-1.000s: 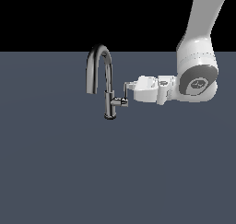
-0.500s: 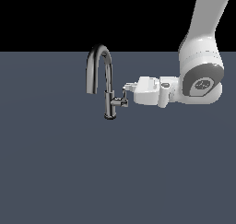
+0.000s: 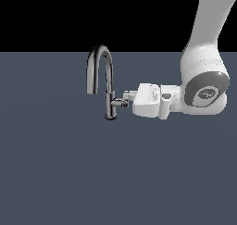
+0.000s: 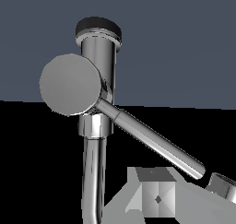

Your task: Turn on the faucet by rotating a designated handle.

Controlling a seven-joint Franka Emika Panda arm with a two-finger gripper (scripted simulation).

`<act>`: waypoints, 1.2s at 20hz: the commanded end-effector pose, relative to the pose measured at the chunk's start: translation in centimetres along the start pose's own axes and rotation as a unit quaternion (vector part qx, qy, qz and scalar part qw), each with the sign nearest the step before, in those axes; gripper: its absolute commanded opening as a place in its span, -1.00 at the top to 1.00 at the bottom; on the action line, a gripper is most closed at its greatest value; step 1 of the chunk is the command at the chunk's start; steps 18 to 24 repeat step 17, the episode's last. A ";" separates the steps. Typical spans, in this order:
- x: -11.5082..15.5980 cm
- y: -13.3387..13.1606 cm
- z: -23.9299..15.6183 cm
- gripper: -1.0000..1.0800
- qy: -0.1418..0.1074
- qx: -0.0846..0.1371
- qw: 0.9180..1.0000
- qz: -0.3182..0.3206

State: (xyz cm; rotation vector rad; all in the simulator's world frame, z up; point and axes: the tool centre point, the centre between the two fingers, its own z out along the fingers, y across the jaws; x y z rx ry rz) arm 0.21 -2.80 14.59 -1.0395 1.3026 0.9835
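Note:
The faucet (image 3: 107, 80) is a dark glossy gooseneck tap standing on the grey floor. Its arched spout curves toward the exterior view's left. The handle (image 3: 121, 103) shows there only as a short stub on the base, pointing at my gripper (image 3: 128, 99). The white hand lies level at the exterior view's right, with its fingertips right at the stub. In the wrist view the faucet base (image 4: 98, 75) carries the stub's round end cap (image 4: 70, 84), and the thin handle lever (image 4: 150, 139) slants away from it. A grey fingertip (image 4: 156, 197) sits just beside the lever's free end. The finger gap is unclear.
The flat grey floor (image 3: 60, 173) spreads all around the faucet. The white arm (image 3: 206, 87) rises at the exterior view's right. Beyond the floor's far edge there is only black background.
The gripper has dropped a little lower, closing on the handle stub. The faucet has not visibly moved.

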 end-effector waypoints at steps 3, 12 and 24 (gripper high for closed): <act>0.5 0.7 -0.1 1.00 0.000 0.000 1.000 0.001; 5.7 2.4 0.5 1.00 -0.002 -0.007 1.000 0.009; 7.9 3.1 0.7 1.00 -0.003 -0.009 1.000 0.013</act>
